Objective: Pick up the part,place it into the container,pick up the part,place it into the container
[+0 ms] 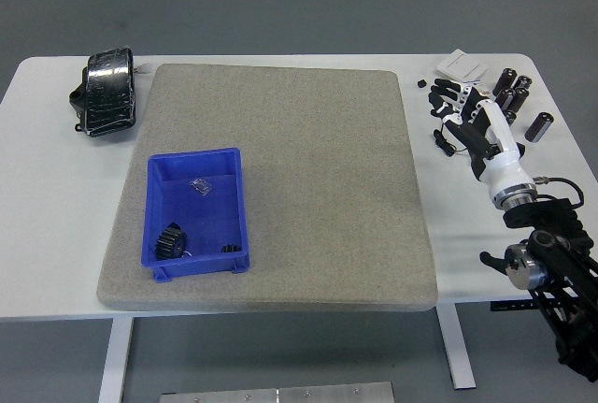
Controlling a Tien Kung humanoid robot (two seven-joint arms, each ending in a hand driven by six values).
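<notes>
Sitting at the table's far left, a black wrapped bundle [105, 93] lies off the grey mat [308, 188]. On the mat's left part stands the blue container [197, 211], which already holds a black gear [170, 240], a small clear packet [200, 186] and a small dark piece [229, 249], so the placing appears done. Far to the right, beyond the mat's edge, the robot's right hand [472, 118] hovers over the cluster of other things: a white box [463, 65], dark cylinders [516, 94] and a black cable [443, 139]. Its fingers are spread and appear to grip nothing. Judging by this, the empty hand is drawing back to rest; no pick-up or carrying across to the container remains.
</notes>
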